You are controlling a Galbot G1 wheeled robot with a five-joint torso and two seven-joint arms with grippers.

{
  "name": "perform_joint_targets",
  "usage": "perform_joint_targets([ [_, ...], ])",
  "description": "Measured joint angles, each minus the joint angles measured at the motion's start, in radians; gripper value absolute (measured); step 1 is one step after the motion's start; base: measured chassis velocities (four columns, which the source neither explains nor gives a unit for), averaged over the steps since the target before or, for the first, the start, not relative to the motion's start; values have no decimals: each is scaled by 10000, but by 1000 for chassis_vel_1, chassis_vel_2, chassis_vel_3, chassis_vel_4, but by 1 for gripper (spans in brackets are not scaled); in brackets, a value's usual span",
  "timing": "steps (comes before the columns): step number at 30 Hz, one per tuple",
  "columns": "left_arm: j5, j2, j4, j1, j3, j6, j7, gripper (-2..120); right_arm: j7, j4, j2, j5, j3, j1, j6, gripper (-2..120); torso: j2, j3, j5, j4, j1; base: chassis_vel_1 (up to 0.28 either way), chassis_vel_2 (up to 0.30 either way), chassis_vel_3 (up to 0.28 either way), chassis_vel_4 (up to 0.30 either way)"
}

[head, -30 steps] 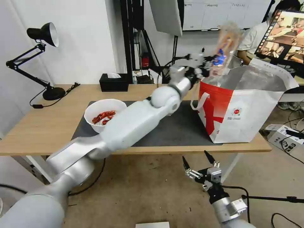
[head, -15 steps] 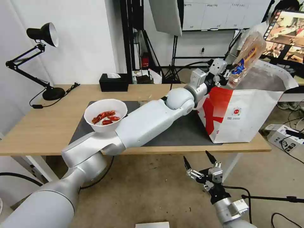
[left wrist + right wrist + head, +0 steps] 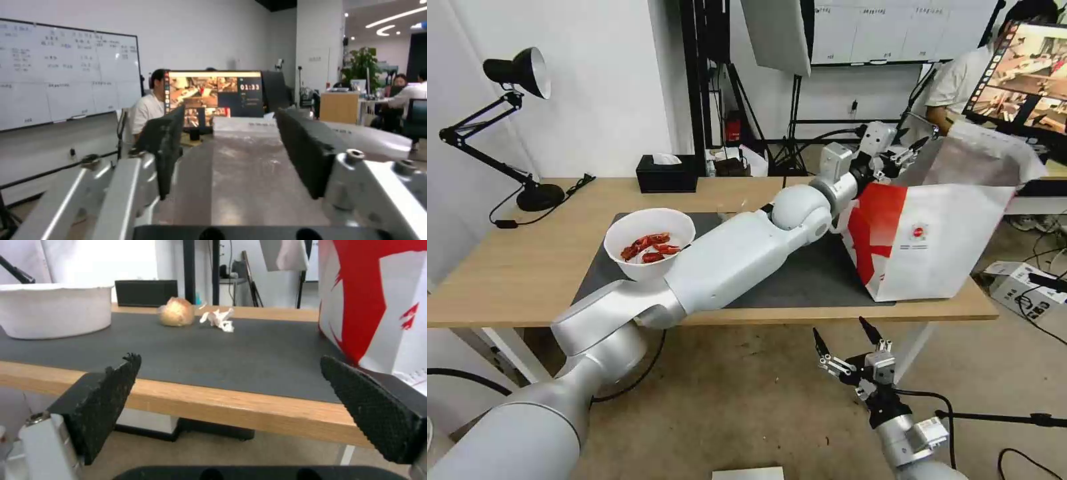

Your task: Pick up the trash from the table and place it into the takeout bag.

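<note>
L end effector [image 3: 908, 152] spread wide, empty, over rim of takeout bag [image 3: 934, 247] at table [image 3: 514, 267] right end, R end effector [image 3: 842, 341] wide, low below table edge, bowl of crayfish shells [image 3: 649, 241] on mat [image 3: 800, 273], knotted bag [image 3: 176, 315] & tissue [image 3: 219, 319] mid-mat

takeout bag [image 3: 940, 247] – white with red panel, small round red logo, silver foil lining. bowl [image 3: 649, 243] white, shells red. mat [image 3: 800, 280] dark grey on light-wood table [image 3: 514, 267]. crumpled tissue [image 3: 218, 319] white – tissue box [image 3: 666, 175] black.
</note>
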Motion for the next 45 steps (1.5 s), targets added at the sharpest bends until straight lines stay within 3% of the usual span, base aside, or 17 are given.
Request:
perform_joint_targets([
  [3,-12,493,-583,234,-219,12,-169,82,-22,200,85,-5,232,-181,-2,100,0,0,-2,-1,0,0,0,0,0],
  [4,-12,493,-583,234,-219,12,-169,82,-22,200,85,-5,232,-181,-2,100,0,0,-2,-1,0,0,0,0,0],
  [7,35,1288,-1612,1072,-436,32,-239,96,-28,403,105,-5,523,-244,-21,100,1,0,-3,0,0,0,0,0,0],
  [10,103,1761,-2222,1655,-623,42,-300,99,-28,488,107,-5,587,-244,-94,100,0,-1,-3,0,0,0,0,0,0],
  [13,196,2124,-2614,2062,-793,52,-335,100,-26,506,94,-5,582,-232,-147,100,1,-1,-3,-1,-1,0,0,0,0],
  [18,680,3377,-3952,3450,-1589,30,-411,100,-23,580,88,-64,403,-145,-231,100,1,-1,-2,1,-1,0,0,0,0],
  [23,993,3913,-4493,4286,-2148,-3,-409,100,-23,581,126,-192,249,-148,-249,100,1,-1,-4,0,-1,0,0,0,0],
  [30,1477,5152,-5624,6810,-4025,-18,-137,100,-13,596,304,-434,-13,-209,-259,100,1,-1,-2,0,-1,0,0,0,0],
  [32,1514,5297,-5762,7124,-4274,-25,-80,100,-10,604,327,-463,-42,-220,-259,100,1,-2,-2,0,-1,0,0,0,0],
  [34,1655,5625,-6186,8147,-5134,-90,23,100,-7,609,381,-553,-86,-250,-256,100,2,-2,-2,0,-1,0,0,0,0],
  [39,1953,5966,-6704,9801,-6270,-303,45,100,-8,610,414,-671,-113,-315,-232,100,2,-1,-4,3,-2,0,0,0,0],
  [45,2500,5980,-7257,11634,-7453,-642,-35,100,29,610,448,-737,-76,-390,-198,100,2,-1,0,0,-2,0,0,0,0],
])
